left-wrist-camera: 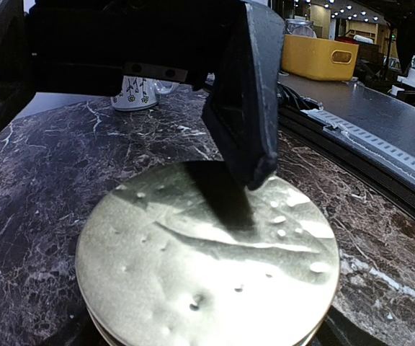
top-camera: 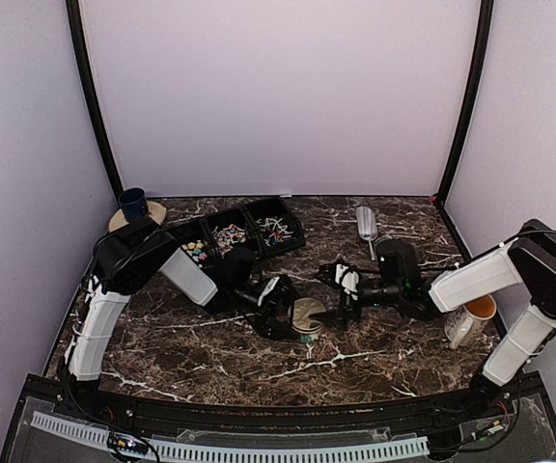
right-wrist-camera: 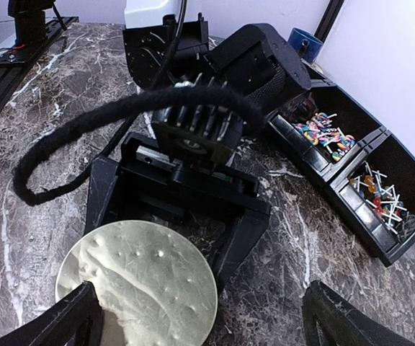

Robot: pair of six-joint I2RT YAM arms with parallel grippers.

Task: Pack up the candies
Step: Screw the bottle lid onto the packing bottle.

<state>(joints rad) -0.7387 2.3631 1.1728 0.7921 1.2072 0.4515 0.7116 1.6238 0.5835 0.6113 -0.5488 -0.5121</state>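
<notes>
Foil-topped round tub (left-wrist-camera: 207, 267) sits near the middle of the tabletop (top-camera: 162, 347), a little toward the near edge.

Left end effector (top-camera: 295, 314) is at the tub with its fingers spread wide. On its wrist view I see one black finger (left-wrist-camera: 247, 108) with its tip over the foil and its shadow lying on it. I cannot tell whether the tip touches the foil. On the right wrist view the tub lies partly between those fingers, on the side nearer that camera.

Right end effector (right-wrist-camera: 204, 321) faces the tub from the opposite side. Its fingers are wide apart and grip nothing. The tub's rim is just beside one of its tips.

Candies (right-wrist-camera: 326, 135) are in a row of three black bins (right-wrist-camera: 413, 184) near the far edge of the tabletop, left of centre, apart from the tub. The left bin holds bright mixed colours. The other two hold paler pieces, some with white sticks.

Blue cup (top-camera: 132, 203) stands on a round tan lid (top-camera: 157, 214) at the far-left corner. Scoop (top-camera: 366, 224) lies near the far edge, right of centre. White mug (top-camera: 466, 323) is at the right edge, beside the right arm.
</notes>
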